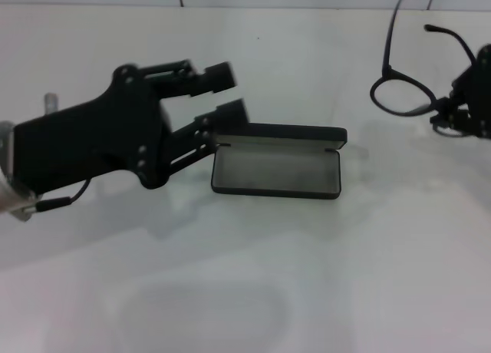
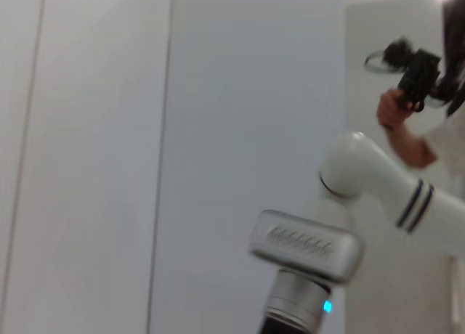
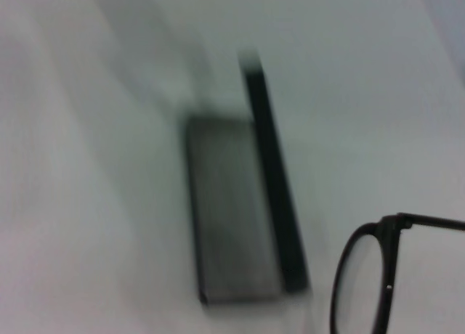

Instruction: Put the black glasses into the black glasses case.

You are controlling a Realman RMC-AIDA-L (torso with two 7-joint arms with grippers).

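The black glasses case point(image 1: 276, 170) lies open on the white table, grey lining up, with its lid standing along the far side. It also shows in the right wrist view point(image 3: 232, 210). My left gripper point(image 1: 226, 94) is open and empty, and hovers at the case's left end. My right gripper point(image 1: 460, 109) is at the far right, shut on the black glasses point(image 1: 400, 92), and holds them in the air to the right of the case and beyond it, temple arms pointing up. One round lens shows in the right wrist view point(image 3: 363, 287). In the left wrist view a person shows far off with a black device.
The white table point(image 1: 307, 276) runs back to a tiled wall edge at the top of the head view. The left wrist view shows pale wall panels and the right arm's white and grey links point(image 2: 305, 247).
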